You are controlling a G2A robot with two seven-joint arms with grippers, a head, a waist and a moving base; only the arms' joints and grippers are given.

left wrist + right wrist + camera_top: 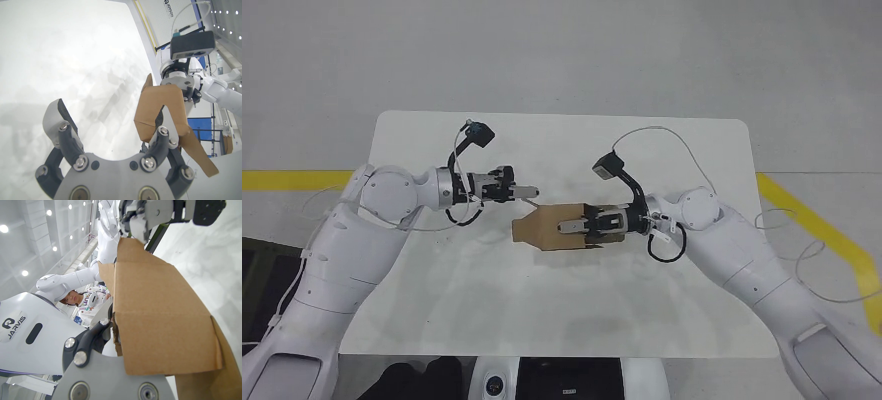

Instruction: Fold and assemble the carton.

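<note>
Now right hand pinches the carton; left hand hangs spread beside it.

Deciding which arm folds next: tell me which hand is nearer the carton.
Right. The right hand grips the carton at one end; the left hand is open, close by its other end.

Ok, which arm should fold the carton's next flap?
Likely left: the right gripper is shut on the carton, steadying it, while the left gripper is open, empty and close beside the carton's loose end flaps.
</note>
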